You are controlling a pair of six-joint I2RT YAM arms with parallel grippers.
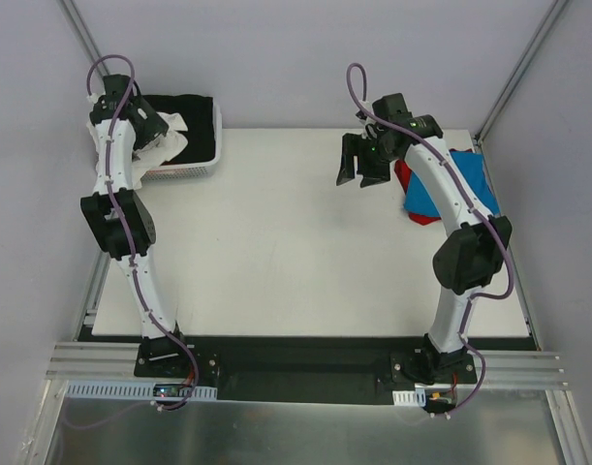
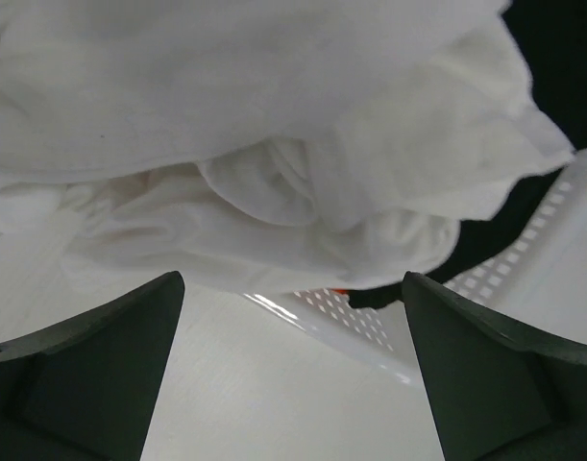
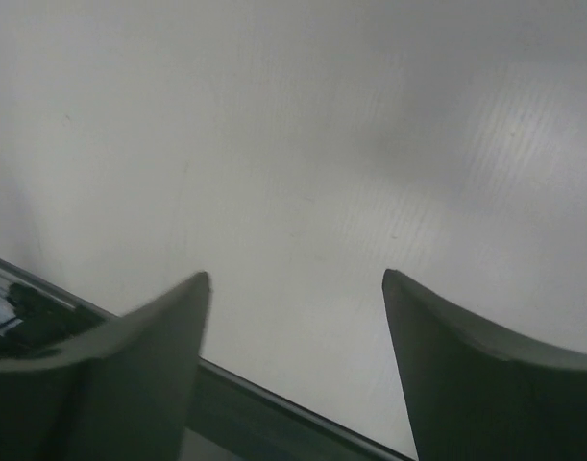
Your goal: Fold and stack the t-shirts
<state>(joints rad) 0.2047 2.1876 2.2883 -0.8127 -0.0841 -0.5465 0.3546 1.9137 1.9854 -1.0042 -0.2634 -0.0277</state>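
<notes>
Showing the white t-shirt (image 2: pixel 274 144) crumpled over the rim of a basket (image 1: pixel 184 172) at the table's (image 1: pixel 276 252) far left corner, a black t-shirt (image 1: pixel 194 116) beside it; blue t-shirt (image 1: pixel 478 172) and red t-shirt (image 1: pixel 403 179) touch at the right edge. Left gripper (image 2: pixel 293 279) — jaws apart — faces the white cloth; right gripper (image 1: pixel 358 179) hangs spread, empty, above the table.
</notes>
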